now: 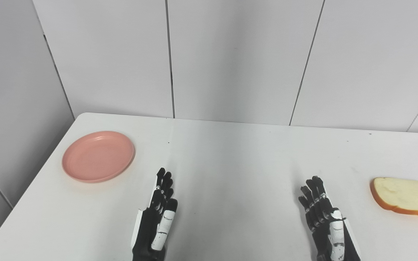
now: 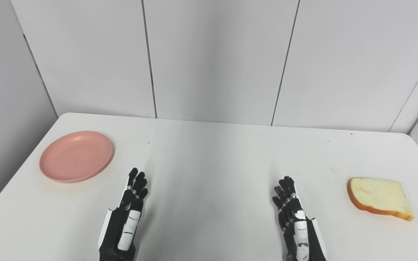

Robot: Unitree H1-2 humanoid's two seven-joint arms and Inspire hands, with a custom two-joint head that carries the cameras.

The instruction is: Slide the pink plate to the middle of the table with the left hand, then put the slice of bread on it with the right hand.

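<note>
The pink plate [image 1: 98, 156] lies empty on the left side of the white table [image 1: 230, 152], close to the left edge. A slice of bread [image 1: 403, 198] with a brown crust rests flat near the right edge. My left hand [image 1: 158, 217] hovers low at the front, right of and nearer than the plate, fingers stretched forward and holding nothing. My right hand [image 1: 323, 217] is at the front right, well left of the bread, also open with straight fingers. Neither hand touches anything.
Grey wall panels [image 1: 230, 61] stand right behind the table's far edge. The table's left edge runs diagonally just beside the plate, and the right rear corner sits above the bread.
</note>
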